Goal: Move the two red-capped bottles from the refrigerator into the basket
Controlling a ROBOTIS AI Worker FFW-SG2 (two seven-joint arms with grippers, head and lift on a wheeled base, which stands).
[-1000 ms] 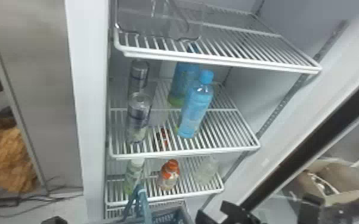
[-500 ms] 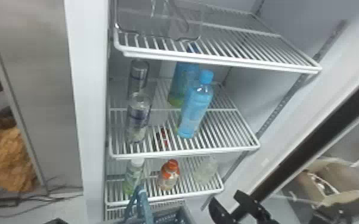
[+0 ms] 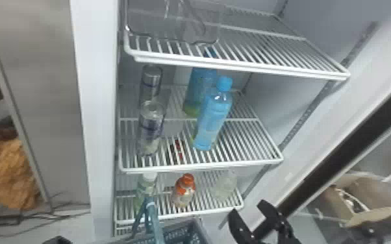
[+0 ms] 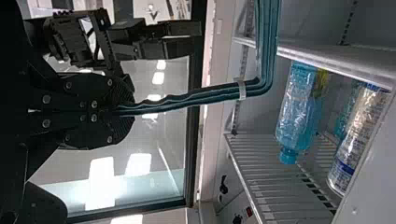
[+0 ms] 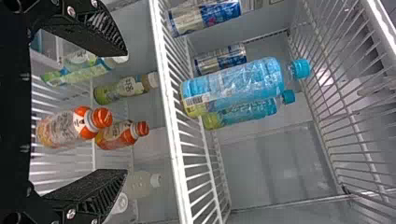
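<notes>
So, far left there's a shaggy brown heap (image 3: 3, 175) outside the fridge, then the left gripper (image 3: 57, 240), closed on the teal handle (image 4: 182, 101) of the basket (image 3: 199, 224). That handle stands right in front of a green bottle (image 3: 146, 186) on the lower shelf (image 3: 216, 208).

Next along, the front red-capped bottle (image 3: 184, 194) is upright on that shelf, with the rear red-capped bottle (image 5: 116, 135) close behind it. Annoyingly, the middle shelf (image 3: 201, 167) hangs over them, loaded with blue-labelled containers (image 3: 151, 129) and blue bottles (image 3: 211, 120).

A pale bottle (image 3: 224, 186) is further right, then the right gripper (image 3: 249, 210), fingers wide open and empty. Far right: a cardboard box (image 3: 360, 211).
</notes>
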